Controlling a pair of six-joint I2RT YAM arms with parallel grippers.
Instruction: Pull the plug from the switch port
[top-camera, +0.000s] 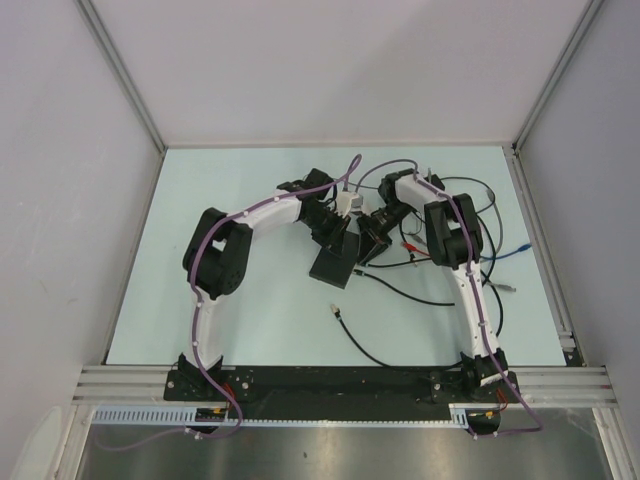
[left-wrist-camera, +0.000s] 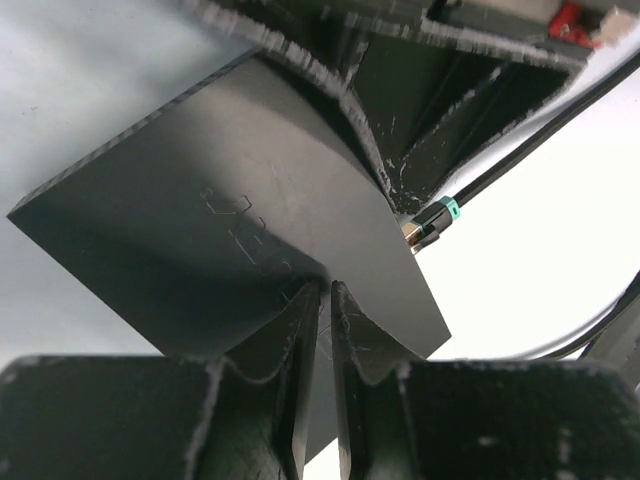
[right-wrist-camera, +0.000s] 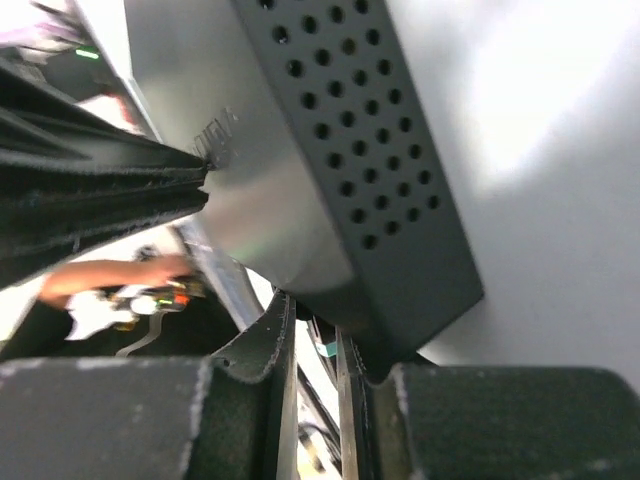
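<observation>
Frame centre: left jaws rest shut on top of the black box (top-camera: 333, 266); right jaws pinch the teal-ringed plug (left-wrist-camera: 432, 220) beside it

One black box (top-camera: 333, 265); two tools (top-camera: 343, 232) (top-camera: 372, 243); one teal-banded plug (left-wrist-camera: 432, 220); several loose cables (top-camera: 400, 295).

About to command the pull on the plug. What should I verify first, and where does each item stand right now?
1. Left gripper resting shut on top of black box: ok.
2. Right gripper gripping plug: cannot tell; the teal collar sits between its fingers, hold unclear.
3. Plug seated in the box edge: cannot tell; its metal tip shows.
4. Plug's cable free to follow: ok in the left wrist view.
5. Snag hazards: not ok; loose cables lie tangled beside the right arm.
</observation>
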